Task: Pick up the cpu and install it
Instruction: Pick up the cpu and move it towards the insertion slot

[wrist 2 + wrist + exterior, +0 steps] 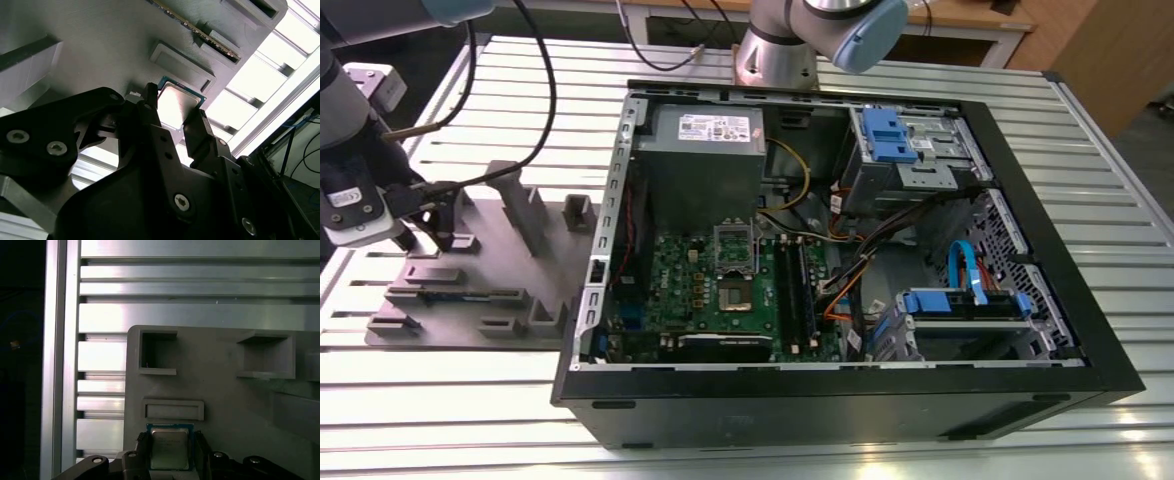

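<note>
The cpu (170, 446) is a small square chip with a silvery top and a thin greenish rim. It lies low on the grey holder tray (225, 405), just below a raised rectangular block. My gripper (171, 440) stands over it, one dark finger against each of two opposite edges, shut on it. In the second wrist view the cpu (176, 106) shows bright between the same fingers (150, 107) of the gripper (172, 114). In the exterior view my gripper (434, 238) is down at the tray (494, 265), at the exterior view's left.
An open computer case (854, 400) lies to the exterior view's right of the tray, with its green motherboard (700, 290), a grey power supply (700, 150) and blue drive bays (901, 140). Upright posts and slots stand on the tray. The table (720, 440) is slatted metal.
</note>
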`<state>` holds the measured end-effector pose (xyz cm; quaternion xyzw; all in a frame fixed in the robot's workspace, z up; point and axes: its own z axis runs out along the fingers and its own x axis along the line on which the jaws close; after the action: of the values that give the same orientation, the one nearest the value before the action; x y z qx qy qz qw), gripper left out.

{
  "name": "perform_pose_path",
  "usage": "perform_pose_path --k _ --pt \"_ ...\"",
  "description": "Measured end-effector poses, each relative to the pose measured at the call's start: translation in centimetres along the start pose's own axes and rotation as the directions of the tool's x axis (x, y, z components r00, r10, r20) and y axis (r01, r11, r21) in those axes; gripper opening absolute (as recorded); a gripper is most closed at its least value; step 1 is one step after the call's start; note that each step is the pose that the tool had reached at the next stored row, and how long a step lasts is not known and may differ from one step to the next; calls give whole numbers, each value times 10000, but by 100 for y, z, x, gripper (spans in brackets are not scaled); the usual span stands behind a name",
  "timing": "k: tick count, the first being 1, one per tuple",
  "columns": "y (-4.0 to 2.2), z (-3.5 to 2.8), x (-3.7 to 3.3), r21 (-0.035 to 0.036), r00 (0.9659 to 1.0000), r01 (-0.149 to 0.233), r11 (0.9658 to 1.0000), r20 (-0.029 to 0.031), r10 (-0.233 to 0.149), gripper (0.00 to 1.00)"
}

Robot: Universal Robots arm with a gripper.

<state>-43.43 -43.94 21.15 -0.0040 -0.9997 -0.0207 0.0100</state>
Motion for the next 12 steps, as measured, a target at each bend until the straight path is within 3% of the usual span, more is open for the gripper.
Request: perform_pose_path --k 7,12 --pt "1 -20 1 0 10000 -1 10000 0 1 45" --pt "3 -82 2 0 10000 0 10000 0 0 45"
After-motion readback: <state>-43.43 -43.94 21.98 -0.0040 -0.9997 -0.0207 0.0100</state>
